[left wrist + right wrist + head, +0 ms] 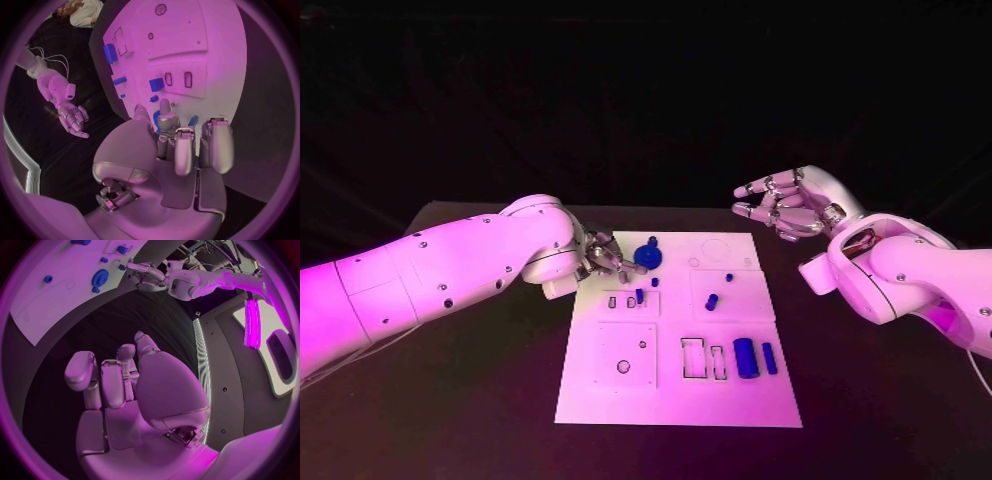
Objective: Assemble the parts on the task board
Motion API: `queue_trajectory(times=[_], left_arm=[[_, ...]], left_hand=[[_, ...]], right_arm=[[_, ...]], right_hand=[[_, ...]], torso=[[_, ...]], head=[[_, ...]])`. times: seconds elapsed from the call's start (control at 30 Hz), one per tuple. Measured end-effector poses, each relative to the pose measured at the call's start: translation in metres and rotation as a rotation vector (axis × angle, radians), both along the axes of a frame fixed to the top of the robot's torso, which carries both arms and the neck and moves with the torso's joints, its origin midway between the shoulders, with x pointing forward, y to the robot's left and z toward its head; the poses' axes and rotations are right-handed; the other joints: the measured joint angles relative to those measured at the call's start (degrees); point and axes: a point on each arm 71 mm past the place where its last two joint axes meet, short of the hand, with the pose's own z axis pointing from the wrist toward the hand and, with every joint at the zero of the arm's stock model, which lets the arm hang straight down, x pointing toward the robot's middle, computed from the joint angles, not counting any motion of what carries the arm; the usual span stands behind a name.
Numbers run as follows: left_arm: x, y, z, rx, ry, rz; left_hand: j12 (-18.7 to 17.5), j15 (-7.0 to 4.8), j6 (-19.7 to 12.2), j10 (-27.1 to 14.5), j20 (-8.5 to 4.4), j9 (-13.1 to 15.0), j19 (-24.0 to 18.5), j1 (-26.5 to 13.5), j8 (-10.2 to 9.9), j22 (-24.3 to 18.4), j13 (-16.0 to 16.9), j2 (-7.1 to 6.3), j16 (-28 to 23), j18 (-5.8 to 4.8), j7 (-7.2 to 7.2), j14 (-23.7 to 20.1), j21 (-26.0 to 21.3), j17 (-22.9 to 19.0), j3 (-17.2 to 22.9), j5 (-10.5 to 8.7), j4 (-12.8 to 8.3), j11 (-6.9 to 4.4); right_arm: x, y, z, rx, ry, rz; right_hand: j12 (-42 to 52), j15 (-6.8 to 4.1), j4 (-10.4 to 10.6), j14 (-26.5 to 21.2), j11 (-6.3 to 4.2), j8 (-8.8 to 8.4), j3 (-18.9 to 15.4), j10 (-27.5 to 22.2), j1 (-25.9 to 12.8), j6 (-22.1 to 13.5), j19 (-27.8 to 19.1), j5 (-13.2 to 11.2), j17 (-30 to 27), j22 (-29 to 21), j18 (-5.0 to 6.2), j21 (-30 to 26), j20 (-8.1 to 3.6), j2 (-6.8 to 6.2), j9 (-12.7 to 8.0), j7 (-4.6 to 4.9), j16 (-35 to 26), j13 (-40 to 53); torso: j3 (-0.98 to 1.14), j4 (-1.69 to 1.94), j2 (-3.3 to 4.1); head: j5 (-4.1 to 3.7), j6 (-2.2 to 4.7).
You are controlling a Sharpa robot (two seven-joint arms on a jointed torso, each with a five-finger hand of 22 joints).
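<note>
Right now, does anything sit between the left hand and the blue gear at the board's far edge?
Nothing visible does. The left hand is already at the blue gear on the task board, fingers right beside it. The right hand hovers off the board.

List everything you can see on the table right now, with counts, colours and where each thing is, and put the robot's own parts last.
Task board: one, white, middle of the table.
Table: one, black, under the board.
Gear: one, blue, far left part of the board, at the left hand's fingertips.
Small parts: several, blue, scattered over the board's middle.
Blocks: two, blue, side by side near the board's right edge.
Left hand: one, silver, at the board's far left edge by the gear; a grip cannot be confirmed.
Right hand: one, silver, fingers curled, empty, beyond the board's far right corner.
</note>
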Motion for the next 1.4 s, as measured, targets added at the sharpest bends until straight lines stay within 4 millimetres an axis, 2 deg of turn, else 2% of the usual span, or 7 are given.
queue_trajectory(times=[0.33, 0.57, 0.77, 1.17, 1.4], left_arm=[[0.002, -0.008, -0.003, 0.042, 0.019, -0.020], [0.003, -0.015, -0.006, 0.065, 0.036, -0.034], [0.004, -0.019, -0.009, 0.084, 0.053, -0.045], [0.002, -0.026, -0.011, 0.098, 0.070, -0.069], [0.002, -0.026, -0.012, 0.105, 0.077, -0.075]], left_hand=[[0.6, -0.18, -0.2, 0.3, -0.20, 1.3, 0.2, -0.4, 0.8, 0.0, 1.0, 0.27, 0.0, 0.01, -0.21, 0.2, 0.4, 0.0, -1.1, 0.00, 0.0, -0.26], [1.0, -0.29, -0.2, 0.7, -0.20, 1.8, 0.2, -0.4, 1.3, 0.0, 1.5, 0.27, 0.0, 0.01, -0.21, 0.1, 0.7, 0.0, -1.2, 0.00, -0.2, -0.26], [1.3, -0.38, -0.6, 0.7, -0.20, 2.0, 0.2, -0.4, 1.3, 0.0, 1.6, 0.27, 0.0, 0.01, -0.20, 0.0, 1.0, 0.0, -1.2, 0.00, -0.2, -0.26], [1.7, -0.38, -0.8, 0.9, -0.20, 2.6, 0.2, -0.4, 1.8, 0.0, 2.0, 0.27, 0.0, 0.01, -0.41, 0.0, 1.0, 0.0, -1.4, 0.00, -0.3, -0.47], [1.7, -0.38, -1.0, 0.9, -0.20, 3.1, 0.2, 0.2, 2.1, 0.0, 2.1, 0.81, 0.0, 0.01, -0.20, 0.0, 1.0, 0.0, -1.4, 0.00, -0.3, -0.47]], right_arm=[[0.002, 0.003, -0.003, -0.008, 0.020, -0.002], [0.002, 0.007, -0.004, -0.023, 0.026, 0.012], [0.002, 0.010, -0.005, -0.040, 0.024, 0.025], [0.001, 0.012, -0.006, -0.072, 0.012, 0.040], [0.000, 0.012, -0.007, -0.080, 0.011, 0.044]], right_hand=[[-0.3, 0.00, -0.2, 0.0, 0.22, 0.00, 0.2, -0.2, 0.2, 0.0, 0.0, 0.5, -0.2, -0.2, 0.00, -0.2, 0.00, 0.23, 0.0, 0.00, -0.2, -0.4], [-0.9, 0.00, -0.4, 0.0, 0.01, 0.00, 0.4, -0.4, 0.2, 0.2, -0.2, 1.0, -0.6, -0.8, -0.01, -0.5, -0.20, 0.23, 0.0, 0.22, -0.5, -0.9], [-0.9, 0.01, -0.4, 0.0, 0.21, 0.00, 0.4, -0.6, 0.2, 0.2, -0.2, 1.3, -0.6, -0.9, 0.00, -0.7, -0.20, 0.23, -0.1, 0.22, -0.5, -1.1], [-0.9, 0.01, -0.4, 0.0, 0.21, 0.00, 0.4, -0.6, 0.5, 0.2, -0.4, 1.3, -0.7, -1.0, -0.01, -0.7, 0.02, 0.00, -0.1, 0.22, -0.5, -1.1], [-0.9, 0.01, -0.4, 0.0, 0.21, 0.00, 0.4, -0.6, 0.5, 0.2, -0.4, 1.3, -0.7, -1.0, -0.01, -0.7, 0.02, 0.00, -0.1, 0.22, -0.5, -1.1]], torso=[[0.04, -0.02, 0.09], [0.08, -0.04, 0.14], [0.01, -0.05, 0.11], [0.01, -0.04, 0.08], [0.01, 0.06, 0.09]], head=[[0.13, -0.46], [0.45, -0.73], [0.37, -0.95], [0.25, -1.14], [0.21, -1.26]])
